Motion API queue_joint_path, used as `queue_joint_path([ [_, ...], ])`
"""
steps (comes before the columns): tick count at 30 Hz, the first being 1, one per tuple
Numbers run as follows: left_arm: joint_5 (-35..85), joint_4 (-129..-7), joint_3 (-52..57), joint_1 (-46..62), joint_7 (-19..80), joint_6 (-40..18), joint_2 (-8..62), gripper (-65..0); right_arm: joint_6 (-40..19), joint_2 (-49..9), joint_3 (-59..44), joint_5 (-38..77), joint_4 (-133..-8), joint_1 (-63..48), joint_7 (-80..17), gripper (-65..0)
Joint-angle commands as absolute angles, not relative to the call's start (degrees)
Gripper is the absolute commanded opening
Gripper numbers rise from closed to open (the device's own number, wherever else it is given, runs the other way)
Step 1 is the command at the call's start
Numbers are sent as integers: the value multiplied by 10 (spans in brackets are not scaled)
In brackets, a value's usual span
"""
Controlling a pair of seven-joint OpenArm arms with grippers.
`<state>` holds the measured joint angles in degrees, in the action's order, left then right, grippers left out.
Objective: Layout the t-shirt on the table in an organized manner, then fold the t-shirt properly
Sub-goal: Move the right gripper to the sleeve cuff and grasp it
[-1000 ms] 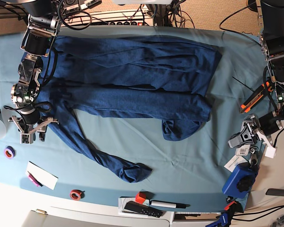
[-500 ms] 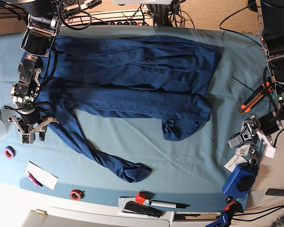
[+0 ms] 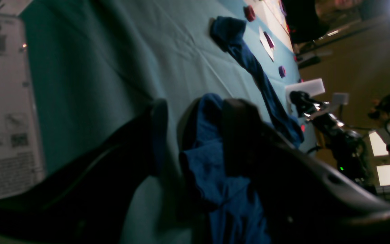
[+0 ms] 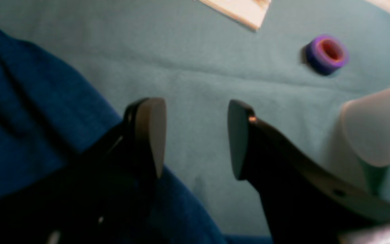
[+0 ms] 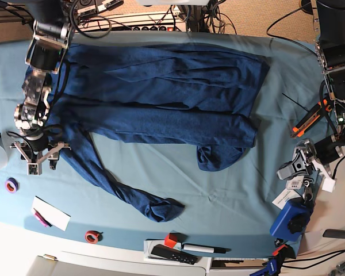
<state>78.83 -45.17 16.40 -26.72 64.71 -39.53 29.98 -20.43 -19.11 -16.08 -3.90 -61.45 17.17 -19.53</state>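
Lying spread across the upper middle of the base view, the t-shirt is covering most of the table, body wrinkled and folded along its length. One sleeve is trailing diag. down to lower center, ending in a bunched cuff; a second bunched bit is sitting below the body's lower right edge.

Right gripper is hovering at the left edge of the base view, just beside the sleeve's start. In the right wrist view its fingers are standing apart, released, w/ bare teal cloth between them; navy fabric is filling the left side and passing under the left finger. Purple tape roll is sitting upper right, apart from the shirt.

Left gripper is resting at the right edge of the base view, well apart from the shirt. Left wrist view is showing its jaws apart, nothing grasped, shirt bunch visible beyond them. White label card is filling that view's left side.
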Motion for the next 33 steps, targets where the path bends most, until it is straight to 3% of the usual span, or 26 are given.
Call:
queue_joint_path([
  [1, 808, -460, 166, -284, 639, -400, 312, -382, -200, -201, -162, -35, -597, 201, -172, -354],
  [6, 808, -460, 166, -284, 640, -400, 312, -382, -227, -199, -162, -35, -460, 286, -130, -353],
  [9, 808, -460, 166, -284, 640, -400, 312, -382, -243, -192, -162, -35, -399, 333, -118, -297],
  [12, 808, -460, 166, -284, 640, -400, 312, -382, -249, -181, -162, -35, -356, 363, -117, -291],
  [21, 805, -460, 166, -284, 640, -400, 312, -382, -313, -161, -124, -9, -352, 366, -150, -290],
  [33, 805, -460, 166, -284, 640, -400, 312, -382, -272, -168, -14, -41, -351, 342, -176, -291],
])
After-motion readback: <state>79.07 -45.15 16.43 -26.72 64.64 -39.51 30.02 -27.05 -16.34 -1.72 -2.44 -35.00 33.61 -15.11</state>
